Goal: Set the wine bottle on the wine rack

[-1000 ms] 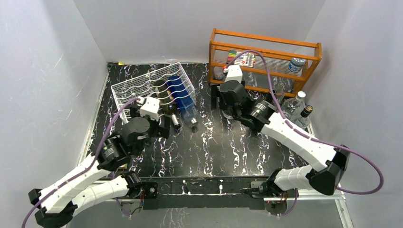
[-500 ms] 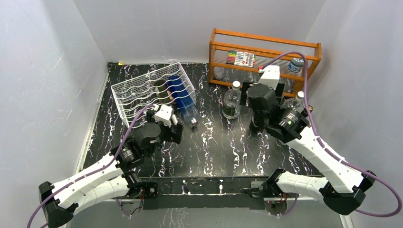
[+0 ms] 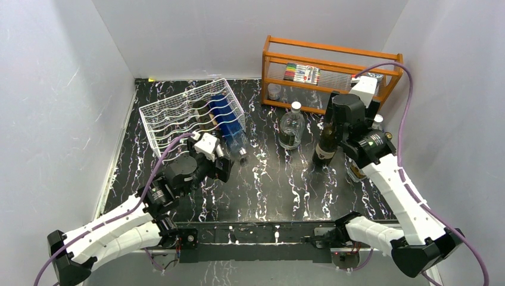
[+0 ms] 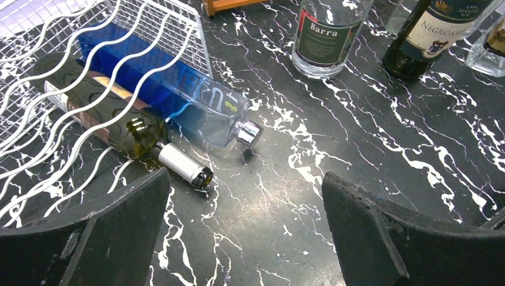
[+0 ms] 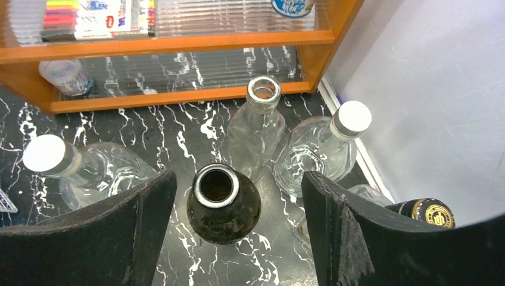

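The wine bottle [image 3: 324, 148] is dark green, uncorked and upright right of centre. In the right wrist view its open mouth [image 5: 217, 186] sits between my fingers, nearer the left one. It also shows in the left wrist view [image 4: 424, 37]. My right gripper [image 3: 331, 122] [image 5: 238, 185] is open above its neck, touching nothing. The white wire wine rack [image 3: 170, 116] [image 4: 71, 83] stands at back left and holds a blue bottle [image 3: 229, 124] [image 4: 172, 89] and a green bottle [image 4: 110, 113]. My left gripper [image 3: 221, 165] [image 4: 245, 180] is open and empty, in front of the rack.
A round clear bottle [image 3: 291, 128] [image 4: 329, 36] labelled Barra stands left of the wine bottle. The orange wooden shelf [image 3: 330, 62] [image 5: 178, 43] lines the back right. Several clear bottles [image 5: 318, 149] and a dark capped bottle [image 5: 430, 213] crowd the right wall.
My right gripper has swung right from over the round clear bottle to above the dark wine bottle. My left arm drew slightly nearer and right.
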### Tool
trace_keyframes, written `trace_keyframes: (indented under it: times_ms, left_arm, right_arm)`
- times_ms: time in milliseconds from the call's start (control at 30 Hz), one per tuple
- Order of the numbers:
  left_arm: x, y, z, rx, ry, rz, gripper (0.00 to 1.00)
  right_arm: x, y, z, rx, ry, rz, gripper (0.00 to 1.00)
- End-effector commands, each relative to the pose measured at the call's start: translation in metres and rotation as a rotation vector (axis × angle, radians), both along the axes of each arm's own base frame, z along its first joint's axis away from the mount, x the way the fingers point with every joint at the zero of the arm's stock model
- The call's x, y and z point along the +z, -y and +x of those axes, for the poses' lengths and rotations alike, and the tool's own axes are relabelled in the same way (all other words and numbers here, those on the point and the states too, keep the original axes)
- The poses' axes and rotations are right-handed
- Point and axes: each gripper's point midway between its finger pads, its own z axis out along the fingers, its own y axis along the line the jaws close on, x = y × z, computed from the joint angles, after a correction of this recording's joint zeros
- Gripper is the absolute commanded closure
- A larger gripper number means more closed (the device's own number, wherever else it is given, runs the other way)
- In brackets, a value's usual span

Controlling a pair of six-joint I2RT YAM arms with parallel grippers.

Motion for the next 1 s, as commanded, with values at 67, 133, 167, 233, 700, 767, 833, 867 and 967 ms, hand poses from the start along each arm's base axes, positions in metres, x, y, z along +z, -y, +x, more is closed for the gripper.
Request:
trace_keyframes:
  times_ms: [67,133,167,233,700,767,833,867,967]
  left_arm:
    - [0.011,0.009,-0.003,-0.053,0.012,-0.015,0.02]
    - [0.012,0.01,-0.003,-0.055,0.013,-0.019,0.02]
    - [0.012,0.01,-0.003,-0.055,0.012,-0.021,0.02]
    - [0.012,0.009,-0.004,-0.057,0.013,-0.023,0.02]
    - [0.011,0.008,-0.003,-0.049,0.018,-0.014,0.02]
    - [0.011,0.008,-0.002,-0.046,0.021,-0.016,0.02]
    - [0.013,0.008,-0.002,-0.046,0.026,-0.022,0.02]
    - [0.014,0.008,-0.002,-0.045,0.029,-0.026,0.02]
    - [0.015,0.008,-0.001,-0.043,0.035,-0.031,0.02]
  right_arm:
    - [-0.016,-0.002,0.014,0.031,-0.006,0.1,0.18]
    - [-0.024,0.001,0.017,0.029,-0.026,0.107,0.22]
    - [-0.028,0.004,0.017,0.024,-0.034,0.11,0.24]
    - [-0.034,0.007,0.019,0.028,-0.047,0.116,0.27]
    - [-0.039,-0.002,0.024,0.128,-0.067,0.118,0.62]
    - [-0.037,-0.002,0.023,0.13,-0.067,0.12,0.69]
    - [-0.033,-0.005,0.02,0.148,-0.064,0.134,0.75]
    - [-0.031,-0.007,0.019,0.16,-0.061,0.142,0.78]
    - [-0.024,-0.012,0.015,0.192,-0.06,0.163,0.87]
